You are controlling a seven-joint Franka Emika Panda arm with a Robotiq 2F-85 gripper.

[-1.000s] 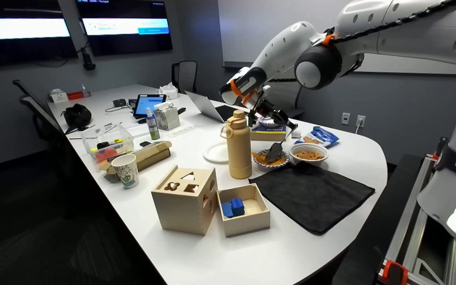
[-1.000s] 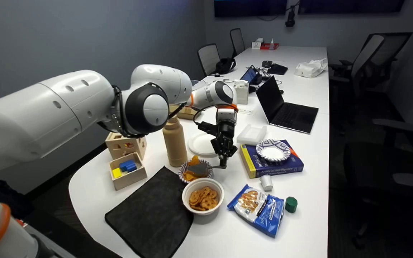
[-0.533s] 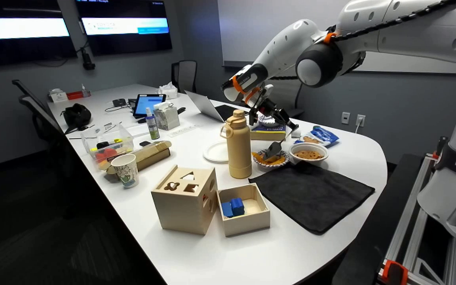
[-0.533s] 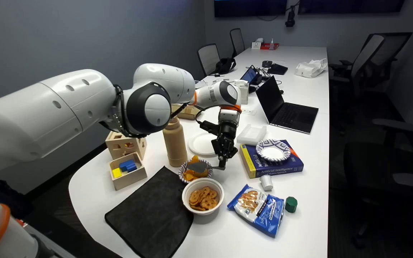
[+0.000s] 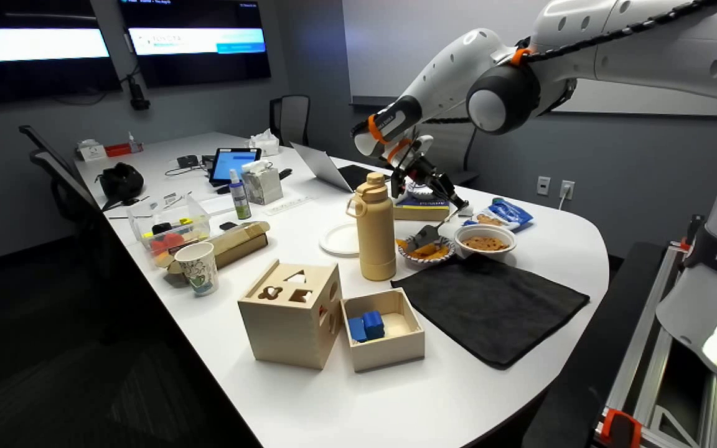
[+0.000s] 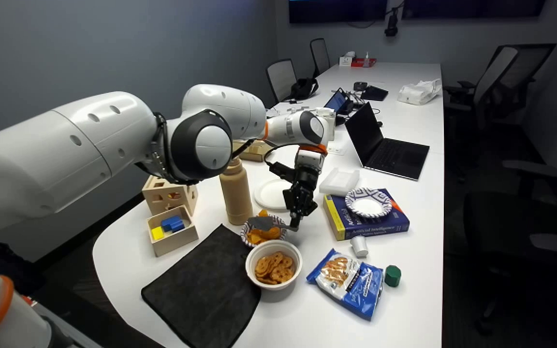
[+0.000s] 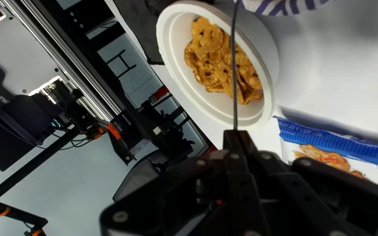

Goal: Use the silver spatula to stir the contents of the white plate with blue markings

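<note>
The silver spatula has its dark flat blade [image 5: 424,236] tilted over the white plate with blue markings [image 5: 409,256], near the orange chips. In an exterior view the spatula [image 6: 260,223] covers part of the chips in that plate [image 6: 245,238]. I cannot tell whether the blade touches the chips. My gripper [image 6: 295,224] is shut on the end of the thin handle, beside the plate. In the wrist view the handle [image 7: 234,72] runs up from the shut fingertips [image 7: 236,133]. There the blade is out of view and only a bit of the plate's rim [image 7: 284,7] shows.
A white bowl of pretzel crisps [image 6: 254,256] stands beside the plate. A tan bottle [image 6: 236,193] stands close on the other side. A black cloth [image 6: 206,290], a blue snack bag [image 6: 348,282], a book with another patterned plate [image 6: 368,215] and wooden boxes [image 5: 293,336] lie around.
The spatula blade has shifted across the plate toward the bottle and lies flatter. My gripper has moved slightly with it and still holds the handle.
</note>
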